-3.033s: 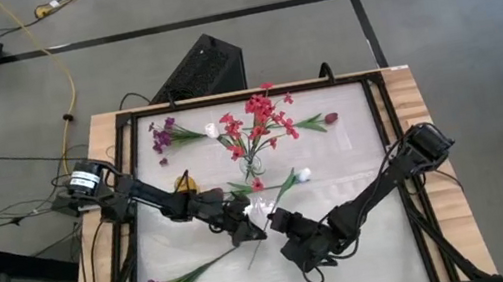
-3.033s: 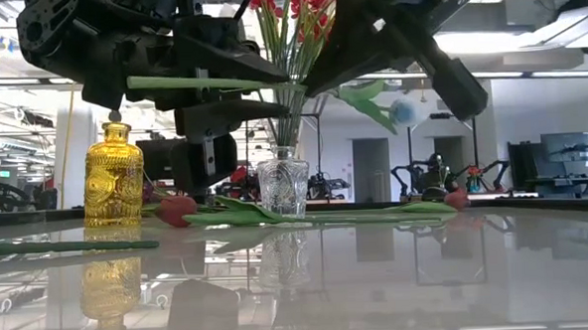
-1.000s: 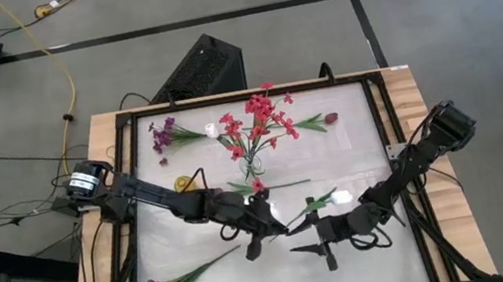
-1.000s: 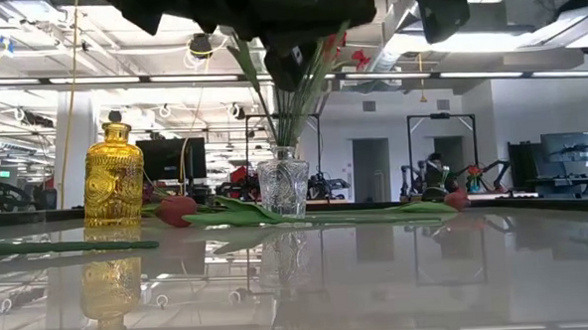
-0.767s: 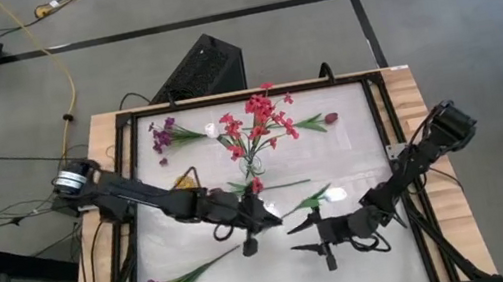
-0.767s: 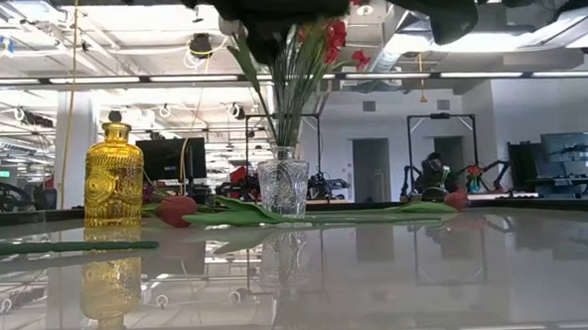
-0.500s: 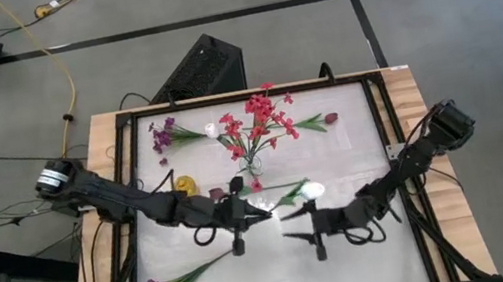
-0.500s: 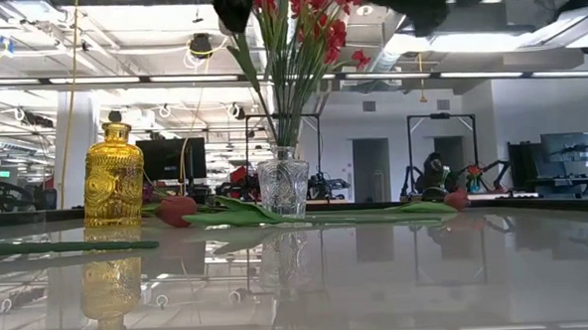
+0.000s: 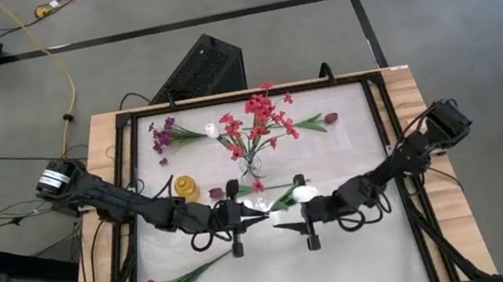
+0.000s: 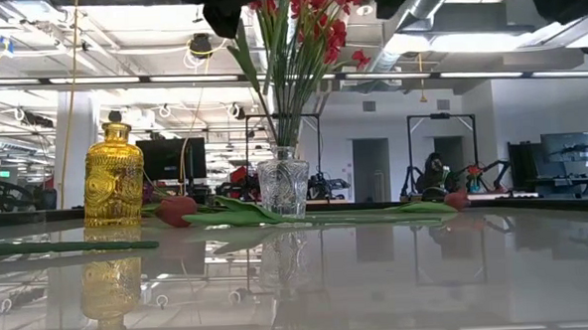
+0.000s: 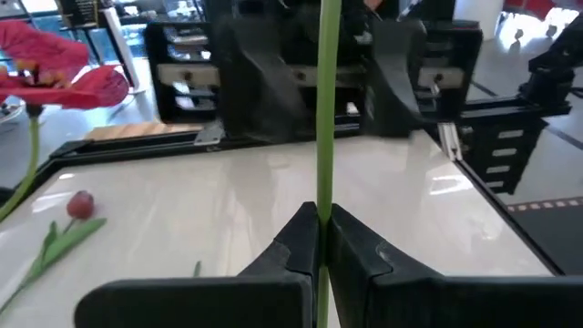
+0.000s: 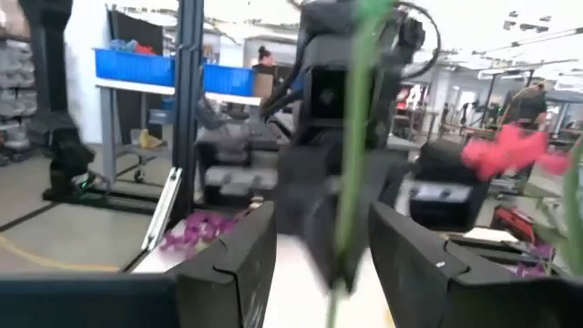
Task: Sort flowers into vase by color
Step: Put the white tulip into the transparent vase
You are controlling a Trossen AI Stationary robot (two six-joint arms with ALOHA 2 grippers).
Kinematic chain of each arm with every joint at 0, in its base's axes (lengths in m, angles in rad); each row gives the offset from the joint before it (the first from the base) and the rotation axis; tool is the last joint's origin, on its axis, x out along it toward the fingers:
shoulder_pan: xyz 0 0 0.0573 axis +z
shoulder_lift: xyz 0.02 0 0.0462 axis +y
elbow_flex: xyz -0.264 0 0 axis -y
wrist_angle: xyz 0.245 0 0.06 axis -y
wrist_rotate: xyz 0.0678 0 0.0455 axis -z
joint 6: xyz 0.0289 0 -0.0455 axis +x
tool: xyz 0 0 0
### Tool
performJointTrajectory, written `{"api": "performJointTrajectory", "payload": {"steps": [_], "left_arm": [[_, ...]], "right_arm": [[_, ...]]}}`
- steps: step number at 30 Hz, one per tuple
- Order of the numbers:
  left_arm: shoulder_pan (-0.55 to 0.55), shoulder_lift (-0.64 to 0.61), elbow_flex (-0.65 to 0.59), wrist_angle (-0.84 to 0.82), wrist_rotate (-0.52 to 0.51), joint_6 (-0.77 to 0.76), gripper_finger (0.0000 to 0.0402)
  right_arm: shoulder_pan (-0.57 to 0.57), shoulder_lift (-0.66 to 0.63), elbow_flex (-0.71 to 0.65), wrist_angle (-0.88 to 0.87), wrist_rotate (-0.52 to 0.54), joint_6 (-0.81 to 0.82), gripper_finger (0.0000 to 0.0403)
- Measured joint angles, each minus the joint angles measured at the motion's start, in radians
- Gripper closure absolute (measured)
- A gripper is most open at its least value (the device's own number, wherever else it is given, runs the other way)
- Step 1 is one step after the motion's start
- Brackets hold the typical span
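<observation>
Overhead, I see my left gripper [image 9: 261, 214] clamped on a white-budded flower [image 9: 293, 195] stem above mid-desk [image 9: 371, 254], near the clear vase [image 9: 252, 168]; my right gripper [image 9: 283, 223] faces it, jaws spread.

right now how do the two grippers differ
The left gripper is shut on the green stem; the right gripper is open, its fingers apart on either side of the same stem. In the high view, each reaches in from its own side. Both are raised mid-table near the clear vase.
</observation>
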Motion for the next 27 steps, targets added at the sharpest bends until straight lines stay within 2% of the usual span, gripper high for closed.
{"api": "performJointTrajectory", "payload": {"steps": [10, 20, 27], "left_arm": [[0.002, 0.000, 0.000, -0.006, -0.052, 0.000, 0.0401], [0.006, 0.000, 0.000, -0.011, -0.103, -0.006, 0.0401], [0.016, 0.000, 0.000, -0.046, -0.096, -0.023, 0.0401]], "right_arm": [[-0.050, 0.000, 0.021, -0.005, -0.021, 0.001, 0.0212], [-0.062, 0.000, 0.021, -0.008, -0.028, 0.001, 0.0299], [-0.076, 0.000, 0.021, -0.009, -0.028, 0.014, 0.0320]]}}
